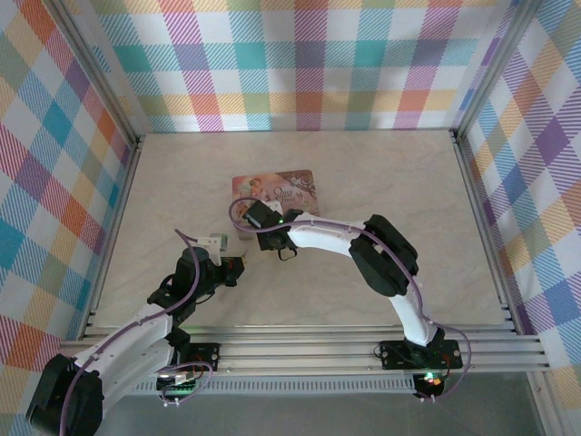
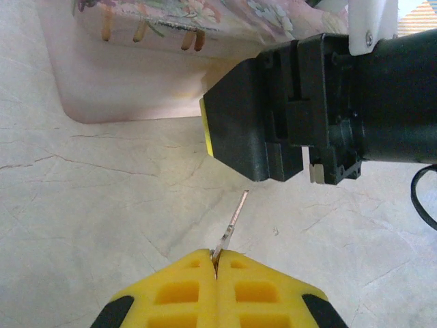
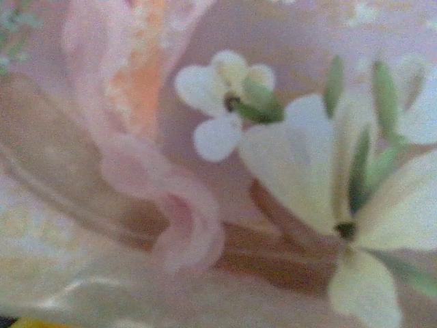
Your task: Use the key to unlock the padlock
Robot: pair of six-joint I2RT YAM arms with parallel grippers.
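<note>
Key [image 2: 233, 220] (blade only) at lower centre of the left wrist view, pinched in the left gripper [image 2: 216, 258], tip aimed at the right gripper [image 2: 229, 130] just above; that gripper's spread cannot be told. Pink tin box [image 2: 136, 75] upper left.

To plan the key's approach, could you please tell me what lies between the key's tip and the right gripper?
A stretch of bare table, in the left wrist view; the key, pinched by the left gripper, points at the right gripper.
</note>
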